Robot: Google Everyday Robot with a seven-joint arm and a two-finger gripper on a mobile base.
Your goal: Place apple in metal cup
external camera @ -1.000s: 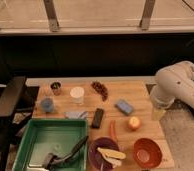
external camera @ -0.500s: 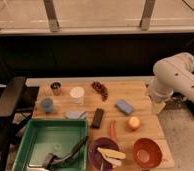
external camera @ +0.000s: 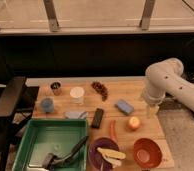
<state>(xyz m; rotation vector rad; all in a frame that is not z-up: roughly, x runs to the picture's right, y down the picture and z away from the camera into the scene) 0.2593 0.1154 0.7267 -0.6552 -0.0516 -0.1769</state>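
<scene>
The metal cup (external camera: 55, 88) is standing at the upper left of the tabletop (external camera: 132, 92), close to the left edge. A blue cup (external camera: 47, 104) is sitting just below it and a white cup (external camera: 77, 94) is sitting near it on the right. A green bin (external camera: 25, 145) is filling the lower left of the frame. Toward the middle, a dark red bunch that is looking like grapes (external camera: 100, 90) and a flat black object (external camera: 97, 117) are lying between the cups and the fruit. Further right, a long orange-red carrot-like thing (external camera: 113, 131) is lying just left of the apple (external camera: 134, 122), which is resting on the tabletop at centre right, well apart from the metal cup.

The gripper (external camera: 150, 110) is hanging at the right of the frame, up and to the right of the apple and holding nothing. Whether it is spread or pressed together, I cannot tell.

The trouble is likely lying in three places:
- **The grasp:** the apple, being round, is risking a roll away or into the carrot-like thing if the gripper is coming down off centre.
- **The carry:** the path is crossing the whole tabletop, so a low pass is risking a knock to the grapes or the white cup.
- **The drop:** the metal cup is looking small and light, so the apple is risking catching on the rim, tipping the cup, or landing in a neighbouring cup
</scene>
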